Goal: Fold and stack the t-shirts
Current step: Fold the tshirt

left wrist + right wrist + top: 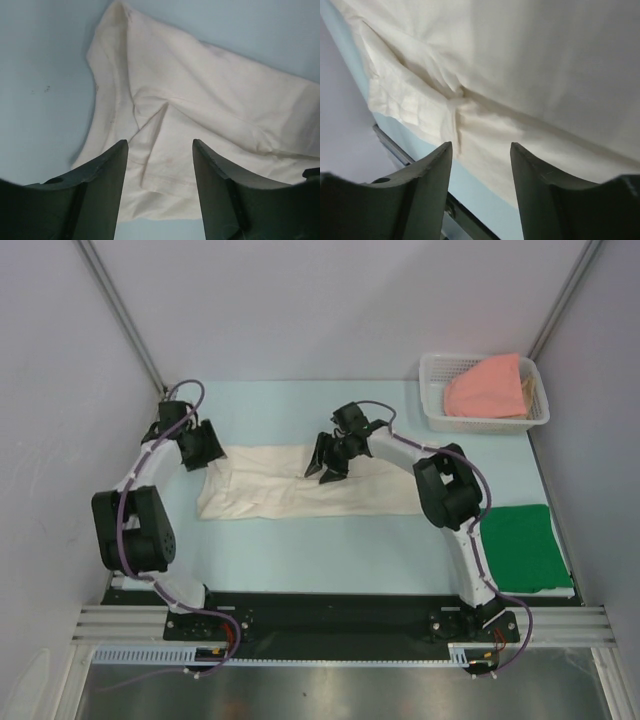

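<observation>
Both pairs of jaws stood open, empty. Left gripper [203, 455] hung over the left end of the cream shirt [270, 490]; right gripper [325, 468] over its middle. Shirt lay flat on the table [300, 550], long axis left to right.

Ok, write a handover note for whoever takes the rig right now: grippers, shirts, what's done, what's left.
Left gripper: open above the far left corner of the cream shirt, holding nothing.
Right gripper: open above that shirt's middle, holding nothing.
The cream shirt lies on the table as a long creased band.
The green shirt lies flat by the right edge; the pink shirt is bunched in the white basket.
Done: green looks folded.
Left: finish folding cream, fold pink, stack all three.
</observation>
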